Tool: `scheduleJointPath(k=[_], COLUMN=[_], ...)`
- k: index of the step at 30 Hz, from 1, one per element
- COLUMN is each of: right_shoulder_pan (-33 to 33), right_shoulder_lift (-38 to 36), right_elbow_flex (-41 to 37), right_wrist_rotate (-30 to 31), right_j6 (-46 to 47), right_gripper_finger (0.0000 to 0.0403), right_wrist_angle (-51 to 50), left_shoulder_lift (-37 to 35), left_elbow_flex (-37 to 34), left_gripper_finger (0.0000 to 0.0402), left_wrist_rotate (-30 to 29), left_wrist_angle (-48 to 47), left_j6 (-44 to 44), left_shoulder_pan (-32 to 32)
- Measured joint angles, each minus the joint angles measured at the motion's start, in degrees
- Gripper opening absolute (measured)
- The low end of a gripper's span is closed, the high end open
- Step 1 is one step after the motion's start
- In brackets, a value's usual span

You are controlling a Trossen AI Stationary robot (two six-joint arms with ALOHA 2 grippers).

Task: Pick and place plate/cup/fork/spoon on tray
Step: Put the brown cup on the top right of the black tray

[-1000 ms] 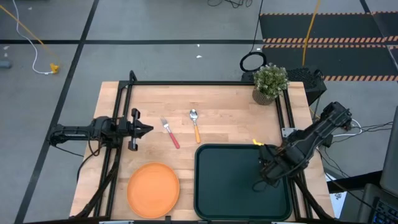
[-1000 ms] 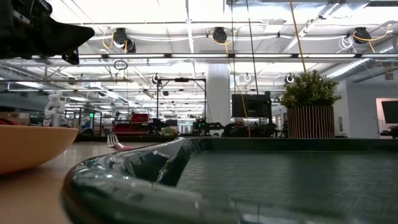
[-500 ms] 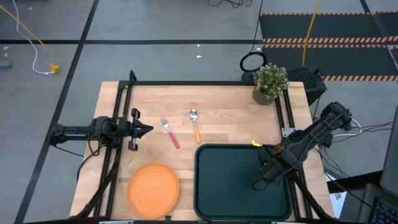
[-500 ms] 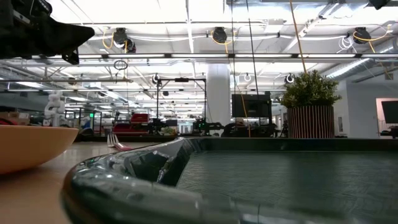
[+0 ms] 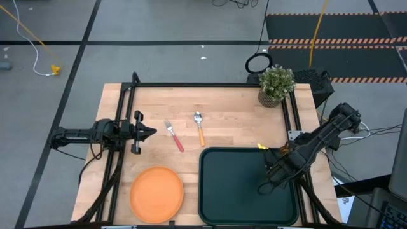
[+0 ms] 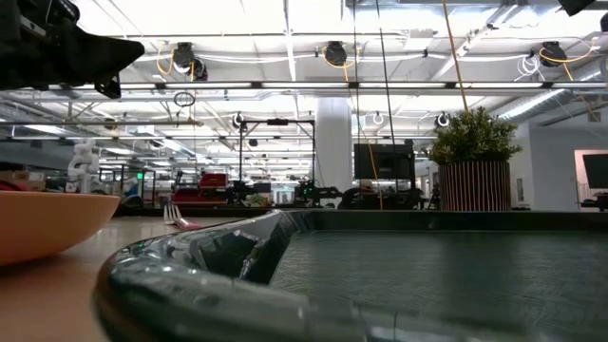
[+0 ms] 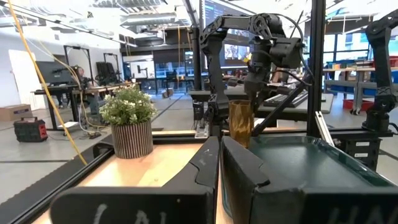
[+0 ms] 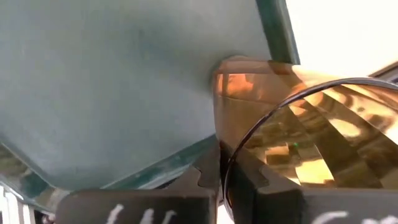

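Observation:
The amber cup [image 7: 240,120] is held upright by my right gripper [image 5: 272,173] over the right part of the dark tray [image 5: 229,187]; in the high view the gripper hides it. The orange plate [image 5: 156,194] lies on the table left of the tray. The pink-handled fork [image 5: 173,137] and the orange-handled spoon [image 5: 200,127] lie flat on the wood beyond the plate and tray. My left gripper [image 5: 152,132] is shut and empty at the table's left side, pointing toward the fork. My right gripper holds the cup's wall at its rim [image 8: 233,155], with one finger inside the cup and one outside. The fingers come from above, pointing down. The cup stays upright over the tray floor; whether its bottom touches the tray, I cannot tell.
A potted green plant [image 5: 276,84] stands at the table's far right corner. A black frame rail [image 5: 210,84] runs along the far edge and down both sides. Bare wood lies between the cutlery and the plant.

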Motion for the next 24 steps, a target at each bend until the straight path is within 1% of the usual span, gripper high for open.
scheduleJointPath(k=[5,10,17,20,24], right_shoulder_pan=[0.0,0.0,0.02,0.02,0.02], right_shoulder_lift=[-2.34,-3.87,-5.1,-4.98,-5.02], right_elbow_flex=[0.0,-1.7,-5.81,-6.24,-6.29], right_wrist_rotate=[1.67,1.52,-1.57,-1.44,-0.99], right_j6=[2.22,3.01,2.87,2.85,2.87], right_gripper_finger=[0.0006,0.0006,0.0008,0.0018,0.0048], right_wrist_angle=[0.08,0.65,2.24,2.12,2.01], left_shoulder_lift=[0.0,0.0,0.0,0.0,0.0], left_elbow_flex=[0.0,0.0,0.0,0.0,0.0], left_gripper_finger=[0.0024,0.0024,0.0024,0.0024,0.0024], left_wrist_rotate=[0.0,0.0,0.0,0.0,0.0], left_wrist_angle=[0.0,0.0,0.02,0.02,0.02], left_j6=[0.0,0.01,0.02,0.02,0.02], left_shoulder_pan=[-0.02,-0.02,-0.02,-0.02,-0.02])
